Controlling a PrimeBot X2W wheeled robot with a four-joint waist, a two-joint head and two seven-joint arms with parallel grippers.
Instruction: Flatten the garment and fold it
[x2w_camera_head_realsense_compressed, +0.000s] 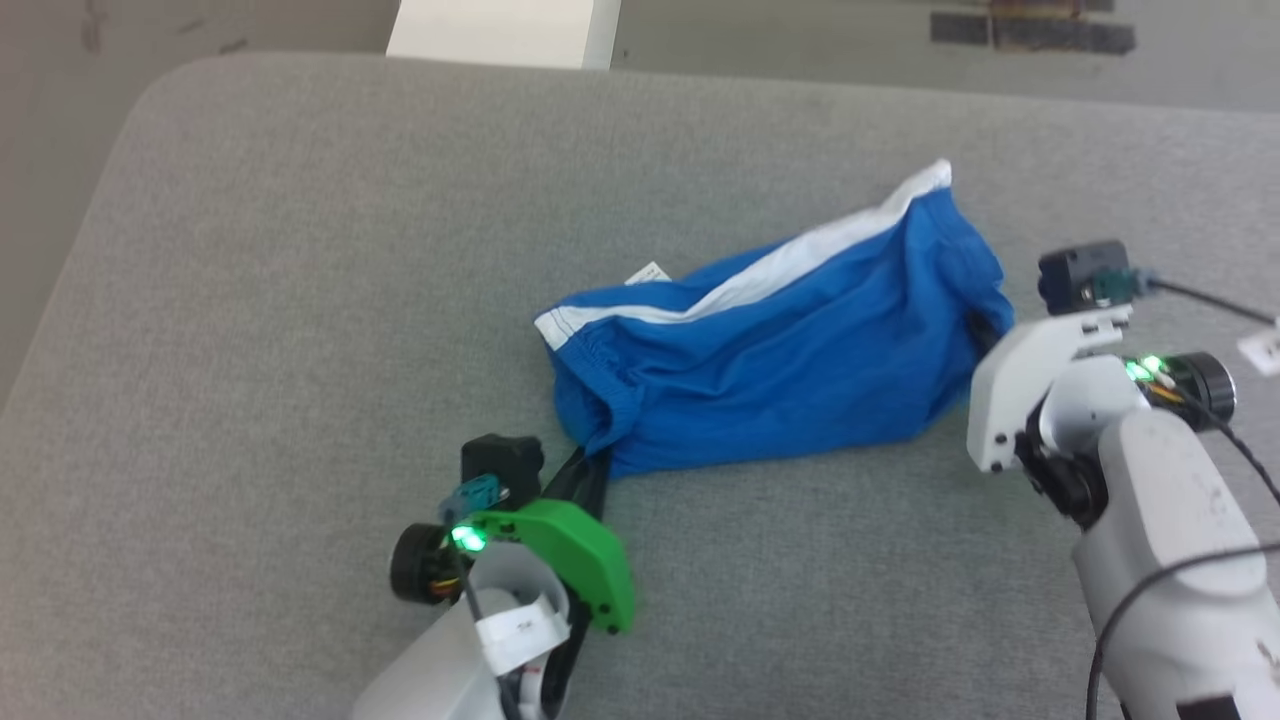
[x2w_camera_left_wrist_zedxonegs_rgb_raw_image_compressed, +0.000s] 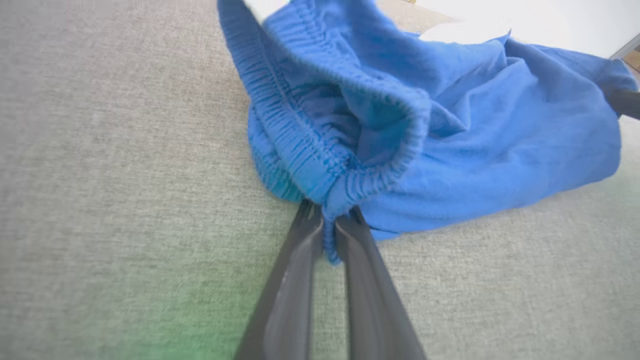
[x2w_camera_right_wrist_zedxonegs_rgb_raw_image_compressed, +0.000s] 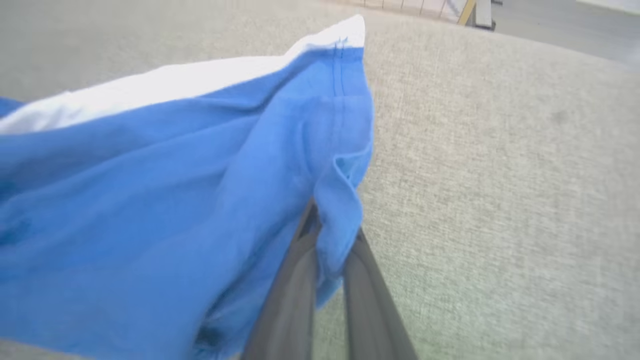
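The left gripper (x2w_camera_left_wrist_zedxonegs_rgb_raw_image_compressed: 330, 216) clamps the shorts (x2w_camera_head_realsense_compressed: 780, 350) at the waistband (x2w_camera_left_wrist_zedxonegs_rgb_raw_image_compressed: 300, 150). The right gripper (x2w_camera_right_wrist_zedxonegs_rgb_raw_image_compressed: 332, 231) clamps the opposite end, above the grey tabletop (x2w_camera_head_realsense_compressed: 300, 300).

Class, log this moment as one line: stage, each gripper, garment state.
stage: flattening, not folded | left gripper: shut on garment waistband | right gripper: shut on opposite end | garment: held between the grippers over grey surface
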